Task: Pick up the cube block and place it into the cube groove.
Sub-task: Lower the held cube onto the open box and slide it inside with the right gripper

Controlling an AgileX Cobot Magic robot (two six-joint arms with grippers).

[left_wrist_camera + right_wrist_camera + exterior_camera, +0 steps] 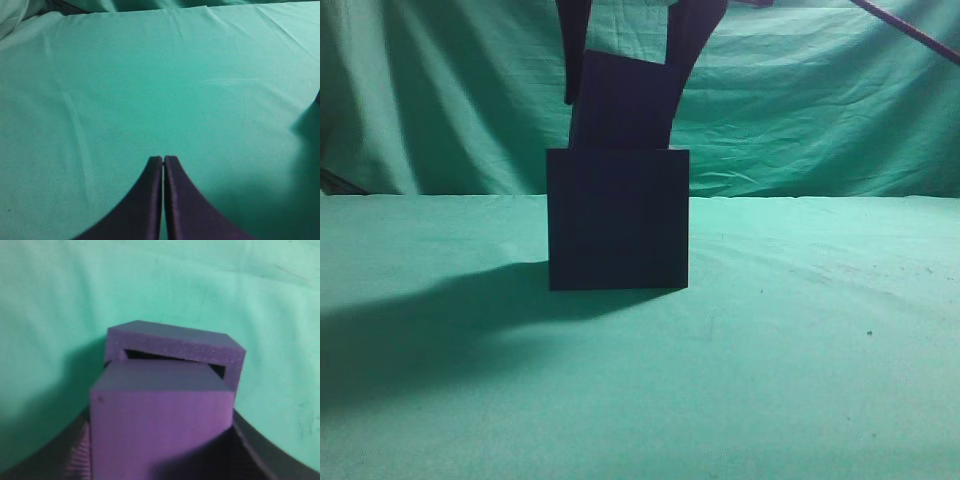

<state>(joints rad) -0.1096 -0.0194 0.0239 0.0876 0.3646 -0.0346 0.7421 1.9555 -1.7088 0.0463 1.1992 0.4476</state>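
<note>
The large dark box [617,220] stands on the green cloth at the middle. My right gripper [625,60] comes down from above and is shut on the cube block [622,105], whose lower end meets the box's top. In the right wrist view the purple cube block [160,425] sits between my fingers, its far end entering the box's opening; the box's purple rim [175,345] frames a dark gap, the cube groove [150,356]. My left gripper [163,159] is shut and empty, low over bare cloth.
Green cloth [820,330] covers the table and hangs as a backdrop. A dark thin rod [910,30] crosses the top right corner. The box casts a shadow to the left on the cloth [440,320].
</note>
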